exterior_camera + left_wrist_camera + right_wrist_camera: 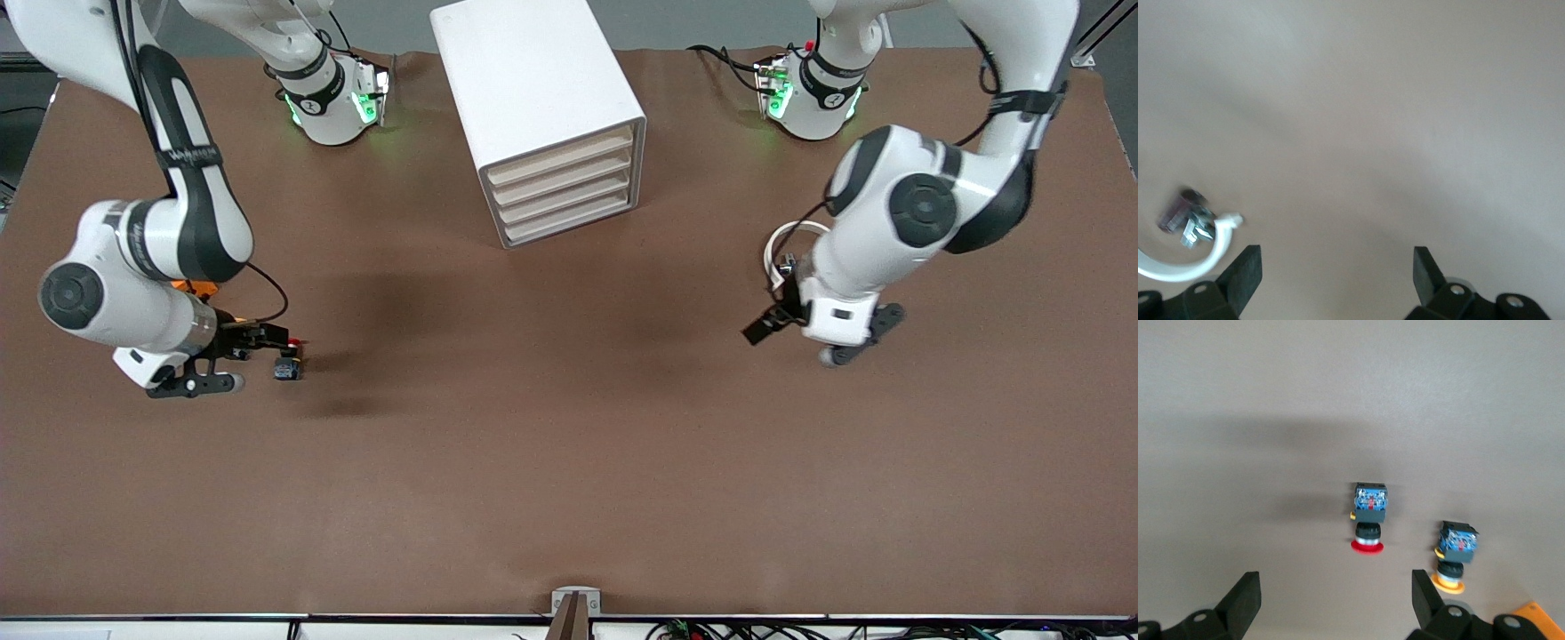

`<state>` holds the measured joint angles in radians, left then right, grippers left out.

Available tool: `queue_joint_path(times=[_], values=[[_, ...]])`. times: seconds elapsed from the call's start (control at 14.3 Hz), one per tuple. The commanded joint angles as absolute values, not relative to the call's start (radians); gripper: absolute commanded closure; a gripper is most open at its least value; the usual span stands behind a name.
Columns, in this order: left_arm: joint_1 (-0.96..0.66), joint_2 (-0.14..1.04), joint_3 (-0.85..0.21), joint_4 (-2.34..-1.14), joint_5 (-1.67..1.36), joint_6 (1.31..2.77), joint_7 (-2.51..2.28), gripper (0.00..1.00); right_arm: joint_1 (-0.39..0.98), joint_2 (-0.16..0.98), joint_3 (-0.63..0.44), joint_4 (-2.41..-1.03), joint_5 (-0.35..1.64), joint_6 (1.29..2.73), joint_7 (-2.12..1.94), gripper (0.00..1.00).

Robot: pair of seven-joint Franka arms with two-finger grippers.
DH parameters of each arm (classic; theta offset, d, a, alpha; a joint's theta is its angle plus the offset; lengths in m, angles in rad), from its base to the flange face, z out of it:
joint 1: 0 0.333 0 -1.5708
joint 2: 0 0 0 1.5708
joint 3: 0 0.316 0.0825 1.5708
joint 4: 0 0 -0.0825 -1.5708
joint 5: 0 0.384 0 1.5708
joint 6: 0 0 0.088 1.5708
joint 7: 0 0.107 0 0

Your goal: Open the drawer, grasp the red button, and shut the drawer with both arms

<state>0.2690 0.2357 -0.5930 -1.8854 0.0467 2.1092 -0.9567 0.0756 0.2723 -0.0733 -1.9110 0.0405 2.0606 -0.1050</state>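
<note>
Brown counter (569,444). On it: white cabinet (533,98) w/ four shut drawers, toward robot bases. Red-cap button (1369,517) lying on its side at right arm's end, yellow-cap button (1454,555) just beside, orange cube (197,287) near.

Yellow-capped button (1453,555) on brown table (569,462), perhaps beside orange cube (1538,613).

Both arms (925,213) are glossy white with black joint bands, green lights glowing at the bases (333,102), thin black cables, matte black grippers (800,333).
</note>
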Motion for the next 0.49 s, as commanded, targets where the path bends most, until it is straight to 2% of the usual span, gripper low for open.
queue_joint_path(times=[0.0,0.21,0.42], values=[[0.334,0.195,-0.601,-1.843,0.060,2.047,-0.888,0.00,0.071,0.157,-0.071,-1.934,0.037,1.985,-0.092,0.00],[0.382,0.199,-0.601,-1.708,0.090,1.869,-0.809,0.00,0.066,0.075,-0.074,-1.887,0.037,1.870,-0.091,0.00],[0.399,0.192,-0.600,-1.617,0.126,1.755,-0.703,0.00,0.052,0.064,-0.078,-1.737,0.034,1.694,-0.092,0.00]])
